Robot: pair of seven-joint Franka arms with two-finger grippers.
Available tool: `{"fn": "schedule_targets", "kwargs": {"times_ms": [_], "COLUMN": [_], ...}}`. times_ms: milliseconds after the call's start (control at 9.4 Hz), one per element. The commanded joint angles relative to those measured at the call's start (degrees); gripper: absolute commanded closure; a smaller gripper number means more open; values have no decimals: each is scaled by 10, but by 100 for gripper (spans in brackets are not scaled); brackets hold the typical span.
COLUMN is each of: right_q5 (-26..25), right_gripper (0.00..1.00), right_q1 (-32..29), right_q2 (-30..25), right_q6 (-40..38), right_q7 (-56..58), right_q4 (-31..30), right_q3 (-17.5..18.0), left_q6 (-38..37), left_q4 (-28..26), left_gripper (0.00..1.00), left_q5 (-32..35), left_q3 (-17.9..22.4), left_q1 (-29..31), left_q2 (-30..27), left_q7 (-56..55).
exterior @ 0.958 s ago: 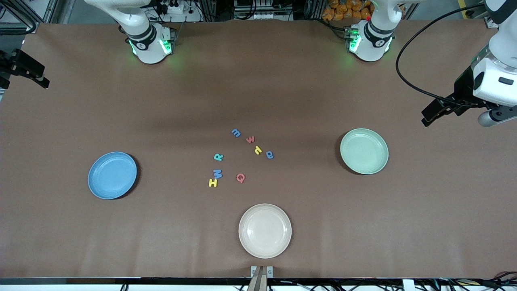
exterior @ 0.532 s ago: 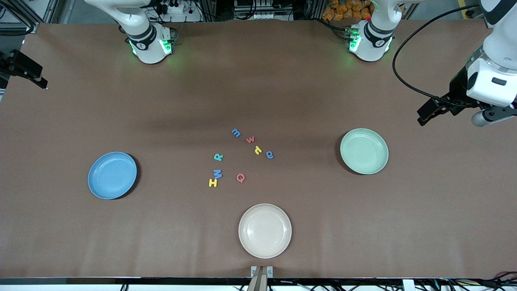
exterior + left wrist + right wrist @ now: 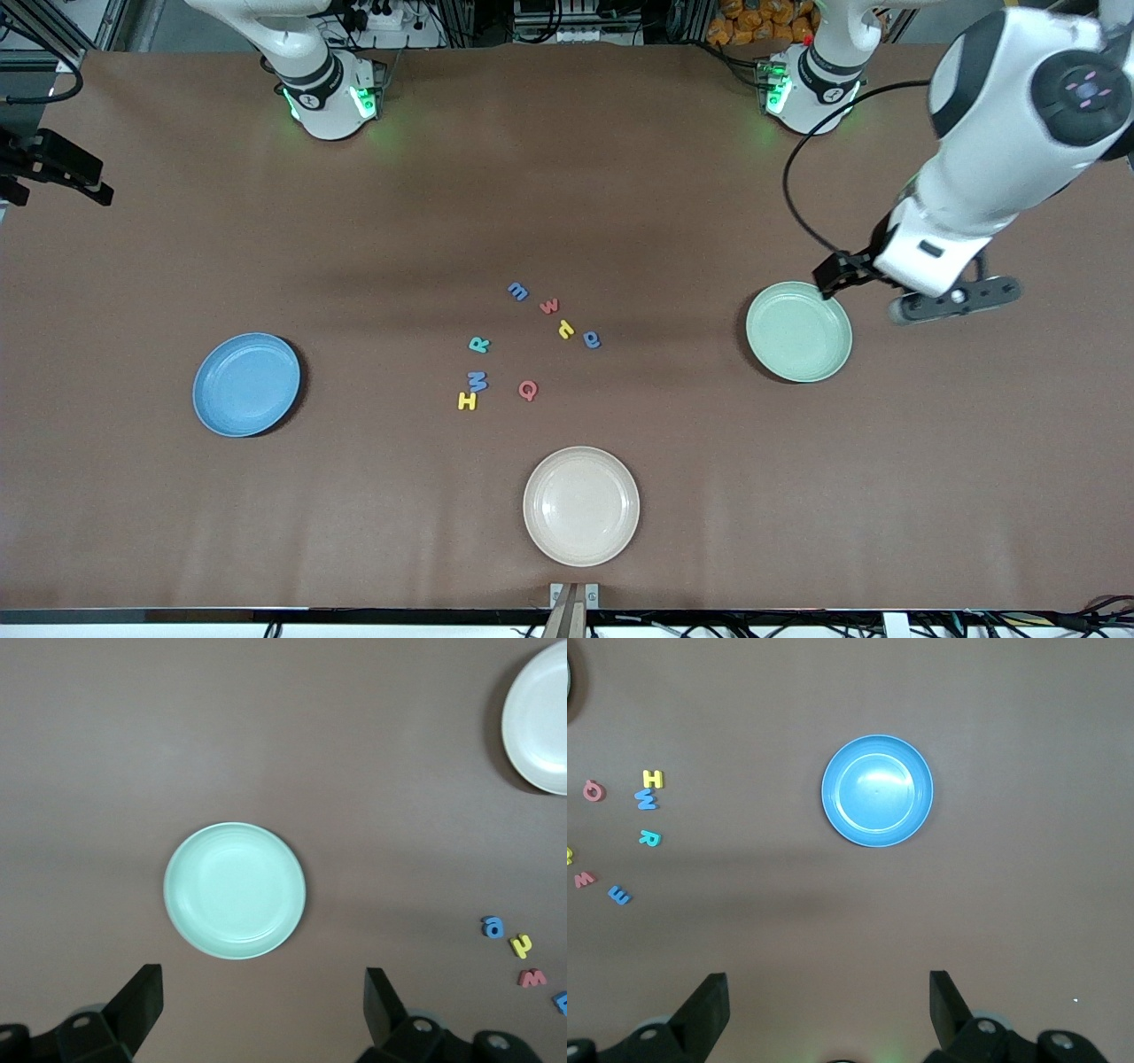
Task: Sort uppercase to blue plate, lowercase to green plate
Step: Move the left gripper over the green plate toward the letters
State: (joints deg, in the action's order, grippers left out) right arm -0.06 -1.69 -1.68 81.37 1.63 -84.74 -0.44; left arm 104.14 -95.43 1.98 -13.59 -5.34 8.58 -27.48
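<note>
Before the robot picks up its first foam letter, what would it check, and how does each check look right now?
1. Round pale green plate holds nothing: ok.
2. Round shiny blue plate holds nothing: ok.
3. Left gripper open, over the table beside the green plate: ok.
4. Right gripper open, over the table's edge at the right arm's end: ok.
5. Small foam lowercase letters lie apart on the table: ok.
6. Blue foam capital M touches the yellow foam capital H: not ok.

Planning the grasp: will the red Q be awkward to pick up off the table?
Probably fiddly: the red Q is small and lies flat on the table, leaving little edge for fingers. It looks thin and light, so a nudge might slide it.
</note>
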Motion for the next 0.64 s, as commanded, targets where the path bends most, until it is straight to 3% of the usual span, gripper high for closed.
{"fn": "schedule_targets", "kwargs": {"times_ms": [0, 532], "right_q5": [-5, -5], "right_gripper": [0, 0], "right_q1": [-4, -6], "right_q2": [5, 22], "right_q6": [-10, -9], "right_q7": [6, 7], "right_q4": [9, 9], "right_q3": [3, 3], "left_q6": [27, 78], "left_q4": [11, 51], "left_gripper": [0, 0], "left_q5": [-9, 26], "left_q3": [-1, 3], "left_q1": [-31, -114], "left_q2": [52, 162], "left_q7": [-22, -112]}}
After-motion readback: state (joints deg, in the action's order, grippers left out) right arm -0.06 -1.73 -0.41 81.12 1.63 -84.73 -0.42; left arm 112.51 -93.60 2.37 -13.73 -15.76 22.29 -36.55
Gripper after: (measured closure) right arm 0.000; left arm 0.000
